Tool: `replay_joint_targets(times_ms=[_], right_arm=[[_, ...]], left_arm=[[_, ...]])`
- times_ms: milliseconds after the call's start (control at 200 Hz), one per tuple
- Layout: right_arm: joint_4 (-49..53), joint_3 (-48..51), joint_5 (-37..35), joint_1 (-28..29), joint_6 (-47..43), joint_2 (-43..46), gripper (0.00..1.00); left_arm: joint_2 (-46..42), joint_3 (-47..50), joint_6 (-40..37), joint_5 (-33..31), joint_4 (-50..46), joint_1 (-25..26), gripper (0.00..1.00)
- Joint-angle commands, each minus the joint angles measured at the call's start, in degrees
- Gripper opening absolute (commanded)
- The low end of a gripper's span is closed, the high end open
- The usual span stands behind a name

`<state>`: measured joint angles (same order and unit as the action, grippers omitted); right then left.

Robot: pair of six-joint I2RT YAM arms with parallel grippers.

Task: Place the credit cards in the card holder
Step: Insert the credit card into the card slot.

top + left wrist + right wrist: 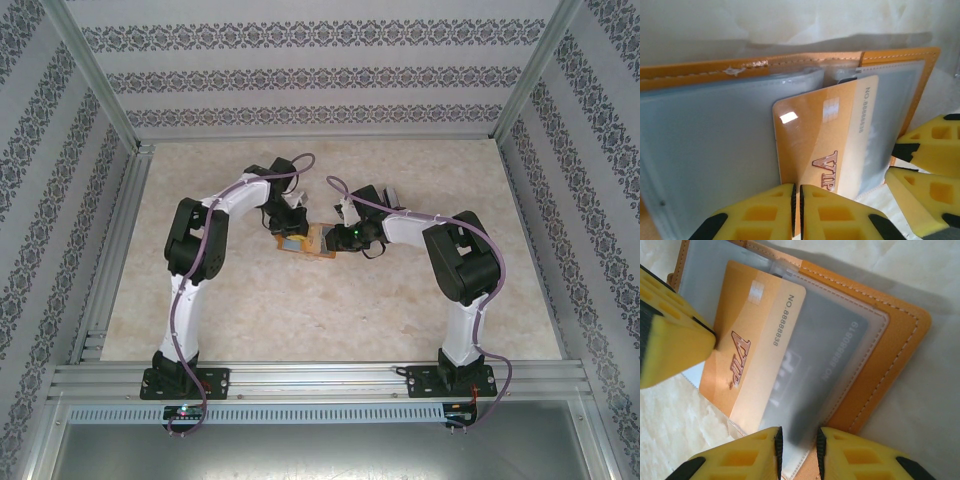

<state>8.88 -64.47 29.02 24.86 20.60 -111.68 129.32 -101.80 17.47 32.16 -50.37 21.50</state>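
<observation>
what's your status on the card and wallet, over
Left gripper pinching gold VIP card. Right gripper part open over card holder edge. Card on top of clear pocket. No obstruction seen.

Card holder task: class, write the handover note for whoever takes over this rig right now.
Left hand: closed on the near edge of the gold VIP card.
Right hand: part open over the open card holder at its pocket edge.
Now: the gold card is on top of the clear pockets; a second card shows through the sleeve.
Left: push this card in, release, then load any remaining cards.
</observation>
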Motion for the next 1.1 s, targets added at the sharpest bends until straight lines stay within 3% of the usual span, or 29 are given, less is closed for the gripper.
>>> replay_joint_targets(times_ms=[0,345,764,1094], right_arm=[[3.6,0.39,-1.33,-0.47,-1.0,-0.73,0.29],[3.16,0.55,-1.16,-0.52,-0.77,-1.08,0.29],[3.14,0.59,-0.89,-0.52,-0.76,-1.4,0.29],[3.63,0.18,-0.8,-0.7,-1.12,-1.14,0.29]], left_arm=[[0.76,-1.16,0.47,-2.08,-0.08,0.42,0.13],[2.46,-1.4,2.54,1.0,2.01,1.96,0.13],[6.52,-8.25,3.79,1.88,1.44,4.25,0.14],[2.85,-7.84,3.6,3.55,1.07,4.21,0.2]])
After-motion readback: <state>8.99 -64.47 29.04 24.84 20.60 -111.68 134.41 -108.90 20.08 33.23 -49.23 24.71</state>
